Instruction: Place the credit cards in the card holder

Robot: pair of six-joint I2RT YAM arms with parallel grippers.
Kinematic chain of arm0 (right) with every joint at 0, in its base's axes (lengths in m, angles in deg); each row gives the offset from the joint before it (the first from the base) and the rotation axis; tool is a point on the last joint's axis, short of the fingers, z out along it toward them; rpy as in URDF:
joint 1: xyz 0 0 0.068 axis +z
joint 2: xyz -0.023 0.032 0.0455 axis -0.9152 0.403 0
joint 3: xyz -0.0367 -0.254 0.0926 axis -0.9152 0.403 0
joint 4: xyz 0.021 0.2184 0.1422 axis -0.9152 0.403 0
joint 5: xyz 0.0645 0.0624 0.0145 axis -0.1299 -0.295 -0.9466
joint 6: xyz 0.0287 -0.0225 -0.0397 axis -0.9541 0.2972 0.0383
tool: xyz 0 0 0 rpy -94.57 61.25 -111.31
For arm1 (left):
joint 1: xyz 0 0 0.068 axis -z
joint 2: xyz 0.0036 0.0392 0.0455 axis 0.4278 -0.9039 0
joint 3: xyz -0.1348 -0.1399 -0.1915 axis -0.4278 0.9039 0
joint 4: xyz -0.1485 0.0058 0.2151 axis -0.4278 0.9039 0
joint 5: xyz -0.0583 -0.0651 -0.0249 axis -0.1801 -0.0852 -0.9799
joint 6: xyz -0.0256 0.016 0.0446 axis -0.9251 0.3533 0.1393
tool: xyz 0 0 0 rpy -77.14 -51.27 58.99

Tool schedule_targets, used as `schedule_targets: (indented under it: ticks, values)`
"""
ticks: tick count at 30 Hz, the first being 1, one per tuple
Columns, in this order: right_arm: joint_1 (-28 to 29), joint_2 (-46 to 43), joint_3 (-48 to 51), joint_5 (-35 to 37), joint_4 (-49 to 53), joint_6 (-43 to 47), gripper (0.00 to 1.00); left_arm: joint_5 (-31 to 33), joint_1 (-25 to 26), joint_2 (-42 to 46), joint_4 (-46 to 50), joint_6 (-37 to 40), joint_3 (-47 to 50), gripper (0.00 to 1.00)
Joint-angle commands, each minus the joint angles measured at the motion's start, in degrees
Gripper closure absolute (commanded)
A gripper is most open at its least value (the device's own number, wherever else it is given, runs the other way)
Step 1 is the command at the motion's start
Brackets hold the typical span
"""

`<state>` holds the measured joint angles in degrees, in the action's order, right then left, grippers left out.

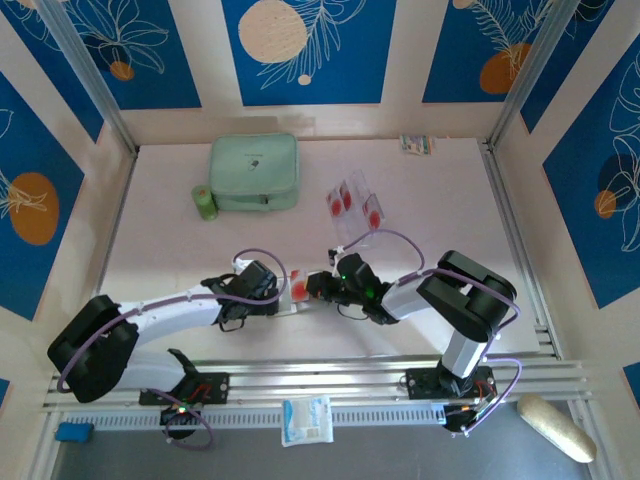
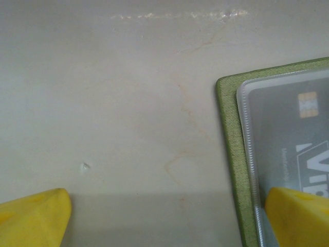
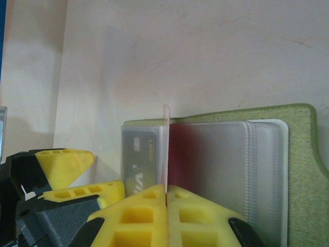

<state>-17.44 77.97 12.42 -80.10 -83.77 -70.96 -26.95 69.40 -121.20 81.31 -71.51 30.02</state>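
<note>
Jaws first: on the right gripper [image 3: 167, 191], pressed together and pinching a clear credit card [image 3: 166, 149] by its lower edge, holding it upright and edge-on. Just beyond and below those jaws, the card holder [image 3: 303, 134], lying open and flat on the table [image 3: 154, 51], olive border outermost, pale plastic pockets [image 3: 221, 164] facing up, a grey printed card [image 3: 138, 154] already tucked into the pocket on the side nearer the left gripper. On the left gripper [image 2: 167, 218], spread wide and gripping nothing: one yellow finger [image 2: 300, 218] over the holder's edge and clear sleeve, seemingly pinning it down, contact hard to confirm; the other finger [image 2: 33, 218] over bare table. Farther out, well beyond both sets of jaws, several more credit cards [image 1: 350, 200] standing in a clear plastic rack on the table. Beyond the left jaws, a mint zip case [image 1: 254, 172] with a small green roll [image 1: 205, 202] just beside it. Judged as the insertion step: one card in hand and poised at the pockets, apparently not yet in a slot. Next move likely calling for tipping the card toward flat, lining its leading edge up with a pocket mouth, then sliding in at a shallow angle while keeping the holder pinned. Some risk of the thin card skating over the slick plastic, or of nudging the holder sideways without that left finger pressing down.
</note>
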Motion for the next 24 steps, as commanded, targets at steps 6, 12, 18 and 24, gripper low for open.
schedule_targets:
  ticks: [6, 12, 18, 24]
  values:
    - [1.0, -0.2, 2.5, 1.3, -0.2, -0.2, 1.00, 0.6, -0.6, 0.4, 1.7, -0.7, 1.5, 0.03]
    - [0.9, -0.5, 3.0, 1.9, -0.5, -0.2, 1.00, 0.7, -0.6, 0.6, 1.7, -0.7, 1.5, 0.03]
    - [0.6, -0.9, 3.5, 3.1, -0.9, -0.3, 1.00, 0.7, -0.6, 0.8, 1.7, -0.8, 1.8, 0.03]
    - [0.3, -1.2, 3.8, 4.3, -1.4, -0.1, 1.00, 0.7, -0.6, 0.9, 1.6, -0.7, 1.9, 0.03]
